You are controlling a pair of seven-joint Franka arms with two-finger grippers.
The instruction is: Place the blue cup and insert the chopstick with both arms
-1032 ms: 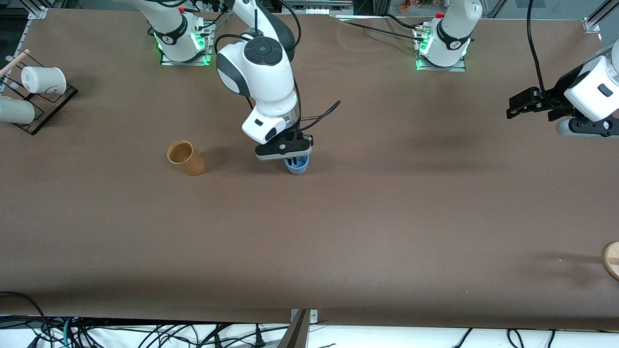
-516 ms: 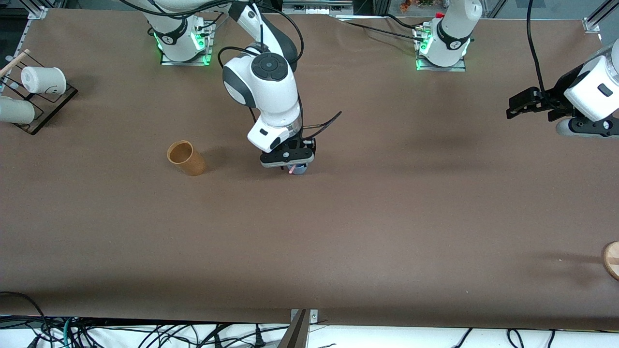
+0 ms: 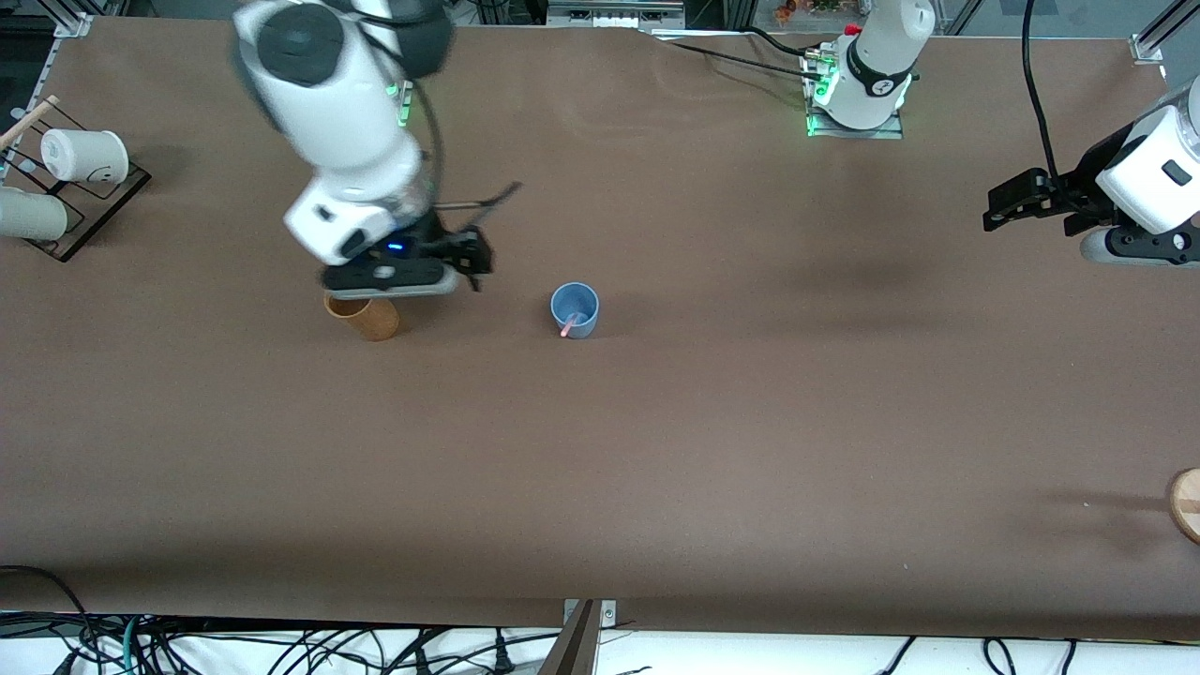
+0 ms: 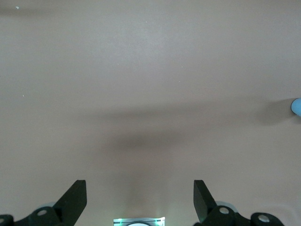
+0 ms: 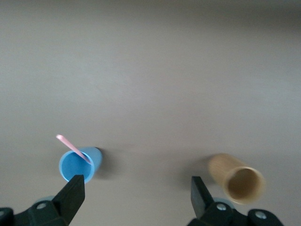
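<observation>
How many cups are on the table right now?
4: the blue cup mid-table holding the chopstick; the orange-brown cup beside it under the right gripper; two white cups on the rack.

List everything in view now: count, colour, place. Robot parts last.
blue cup: 1, light blue, upright mid-table
chopstick: 1, pinkish-red, standing tilted in the blue cup
orange-brown cup: 1, beside the blue cup toward the right arm's end, partly under the right gripper
white cups: 2, on a dark rack at the right arm's end
wooden disc: 1, tan, at the table edge, left arm's end, cut off by the frame
table: 1, brown
right gripper: 1, black, open, empty, over the orange-brown cup
left gripper: 1, black, open, empty, waiting above the left arm's end
</observation>
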